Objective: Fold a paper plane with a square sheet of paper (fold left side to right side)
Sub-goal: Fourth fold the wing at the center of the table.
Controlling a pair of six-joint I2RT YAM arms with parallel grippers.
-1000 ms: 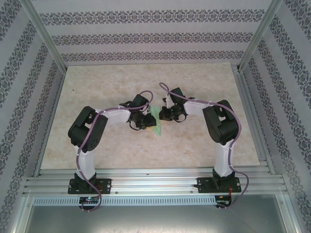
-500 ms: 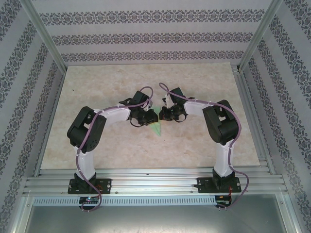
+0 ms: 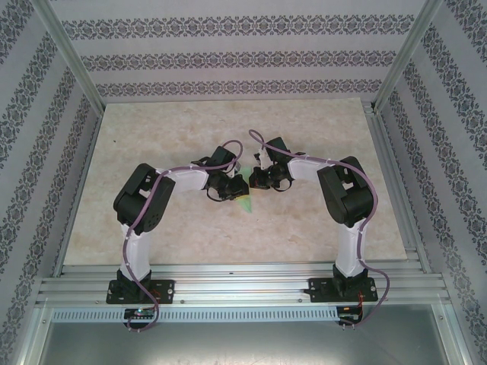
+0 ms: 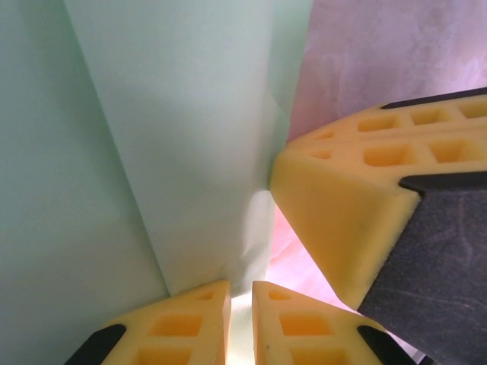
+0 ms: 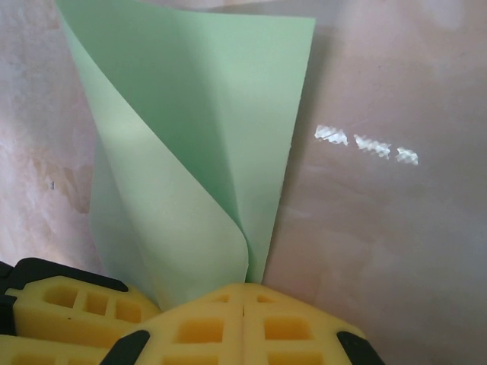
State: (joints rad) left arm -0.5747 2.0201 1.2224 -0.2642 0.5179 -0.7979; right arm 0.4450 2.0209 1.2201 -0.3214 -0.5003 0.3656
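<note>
Watching the middle of the bench (image 3: pixel 152 137), we see both arms meet over the sheet of paper (image 5: pixel 190 114), with a green tip poking out just below them in the top view. The right gripper (image 5: pixel 243 304) has its yellow, cut-out fingers pressed together on a lower corner, and the paper curls out of the seam in a soft roll. The left gripper (image 4: pixel 240 304) stands at a narrow slit with pale green showing in it, and we cannot tell whether it truly pinches. Our read is that this is the left-over-right fold. We want the edges lined up before any crease is pressed and the pull kept gentle. The stock is thin, matte and limp, with straight creases across it, and it could buckle or tear if the two grips drift apart.
</note>
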